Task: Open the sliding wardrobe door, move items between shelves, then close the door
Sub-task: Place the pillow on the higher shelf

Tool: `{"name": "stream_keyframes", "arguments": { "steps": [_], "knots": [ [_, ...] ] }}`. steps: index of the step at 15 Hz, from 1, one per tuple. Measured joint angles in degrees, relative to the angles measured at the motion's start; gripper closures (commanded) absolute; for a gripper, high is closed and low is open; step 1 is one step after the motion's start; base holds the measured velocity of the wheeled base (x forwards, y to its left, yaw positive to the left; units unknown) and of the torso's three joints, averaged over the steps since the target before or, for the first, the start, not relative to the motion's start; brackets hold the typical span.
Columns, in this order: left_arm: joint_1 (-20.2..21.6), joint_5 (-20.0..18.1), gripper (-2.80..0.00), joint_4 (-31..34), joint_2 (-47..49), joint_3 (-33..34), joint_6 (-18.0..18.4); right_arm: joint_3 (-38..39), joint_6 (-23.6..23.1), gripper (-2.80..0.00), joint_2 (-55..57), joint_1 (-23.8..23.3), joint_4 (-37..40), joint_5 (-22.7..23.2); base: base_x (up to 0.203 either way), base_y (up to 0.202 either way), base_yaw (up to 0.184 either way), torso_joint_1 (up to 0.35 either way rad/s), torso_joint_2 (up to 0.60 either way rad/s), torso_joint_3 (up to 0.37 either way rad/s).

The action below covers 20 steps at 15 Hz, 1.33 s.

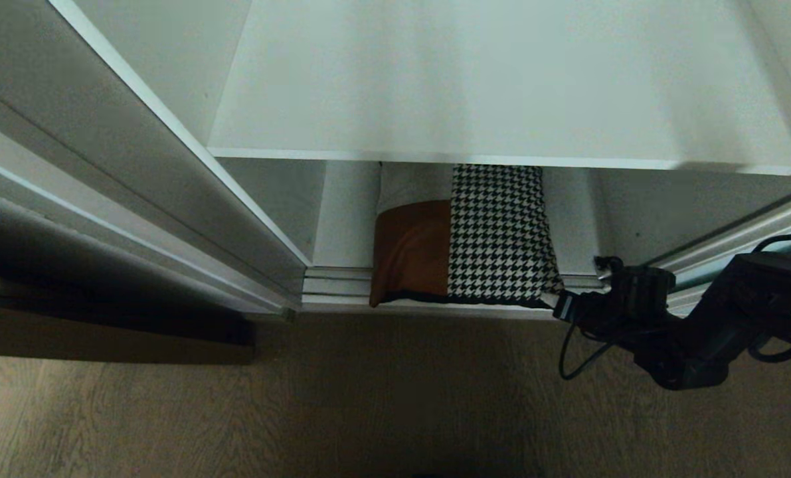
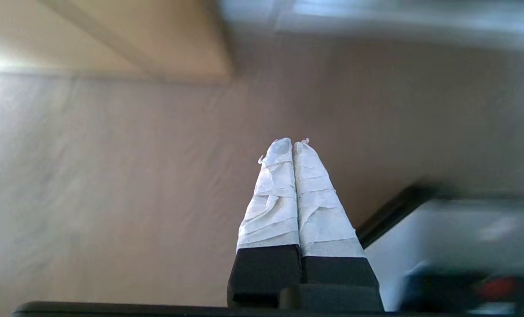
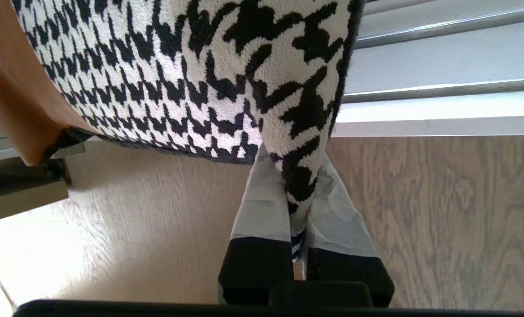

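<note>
- The right hand (image 3: 299, 207) is clamped on the front right corner of the cushion (image 1: 468, 236), its taped fingers (image 3: 262, 207) pinching the houndstooth fabric.
- The cushion lies on the bottom shelf (image 1: 345, 212), front edge overhanging the door tracks (image 1: 335, 282); its long axis runs front to back, away from the hand.
- The upper shelf (image 1: 501, 79) lies directly above, so the lift must first clear that board's front edge.
- The left hand (image 2: 293, 149) is closed on nothing, out over the floor (image 2: 112, 176), farther from the cushion.
- Hidden: the cushion's rear end under the upper shelf. The sliding wardrobe door (image 1: 734, 232) shows large at the left.
</note>
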Motion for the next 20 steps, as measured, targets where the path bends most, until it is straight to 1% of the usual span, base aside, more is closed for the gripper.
{"name": "stream_keyframes", "arguments": {
  "steps": [1, 3, 5, 7, 9, 11, 13, 14, 15, 17, 18, 19, 20],
  "knots": [
    [0.01, -1.34, 0.0, 0.66, 3.51, -2.65, -2.21, 0.17, 0.0, 0.0, 0.1, -0.11, -0.3, -0.01, 0.0, 0.0, 0.0, 0.0, 0.0, 0.0],
    [0.0, -3.74, 0.0, -0.22, 12.89, -7.37, -6.0, 0.47, 0.0, 0.0, 0.15, -0.41, -0.9, 0.0, 0.0, 0.0, 0.0, 0.0, 0.0, 0.0],
    [0.0, -6.01, 0.0, -4.42, 24.34, -10.47, -9.13, 0.63, -0.01, 0.0, 0.3, -0.74, -1.02, 0.0, 0.0, 0.0, 0.0, 0.0, 0.0, 0.0],
    [-0.11, -7.8, 0.0, -10.22, 37.04, -12.12, -10.82, 0.63, -0.12, 0.0, 0.43, -0.8, -1.13, -0.01, 0.0, 0.0, 0.0, 0.0, 0.0, 0.0],
    [-0.68, -9.58, 0.0, -17.52, 51.01, -13.18, -11.58, 0.63, -0.15, 0.0, 0.52, -0.83, -1.58, 0.0, 0.0, 0.0, 0.0, 0.0, 0.0, 0.0],
    [-2.4, -10.51, 0.0, -27.12, 65.87, -13.62, -12.27, 0.65, -0.17, 0.0, 0.63, -0.83, -2.0, -0.01, 0.0, 0.0, 0.0, 0.0, 0.0, 0.0],
    [-6.17, -10.38, 0.0, -38.55, 79.24, -13.67, -13.17, 0.65, -0.23, 0.0, 0.76, -0.83, -2.31, -0.01, 0.0, 0.0, 0.0, 0.0, 0.0, 0.0],
    [-8.86, -9.94, 0.0, -44.74, 85.4, -13.8, -14.01, 0.72, -0.33, 0.0, 0.81, -0.79, -2.4, -0.01, 0.0, 0.0, 0.0, 0.0, 0.0, 0.0],
    [-11.32, -9.53, 0.0, -50.61, 90.89, -14.2, -14.9, 0.72, -0.41, 0.0, 0.85, -0.74, -2.4, 0.0, 0.0, 0.0, 0.0, 0.0, 0.0, 0.0],
    [-15.19, -8.87, 0.0, -60.01, 99.85, -15.91, -16.38, 0.69, -0.48, 0.0, 1.01, -0.72, -2.42, -0.02, 0.0, 0.0, 0.0, 0.0, 0.0, 0.0],
    [-16.44, -8.64, 0.0, -63.64, 103.49, -17.66, -16.69, 0.67, -0.54, 0.0, 1.09, -0.65, -2.42, 0.0, 0.0, 0.0, 0.0, 0.0, 0.0, 0.0],
    [-17.26, -8.45, 0.0, -65.91, 106.48, -19.9, -16.91, 0.65, -0.56, 0.0, 1.14, -0.56, -2.42, 0.0, 0.0, 0.0, 0.0, 0.0, 0.0, 0.0],
    [-17.77, -8.34, 0.0, -66.71, 109.03, -22.26, -17.07, 0.56, -0.59, 0.0, 1.23, -0.52, -2.37, -0.01, 0.0, 0.0, 0.0, 0.0, 0.0, 0.0]
  ]
}}
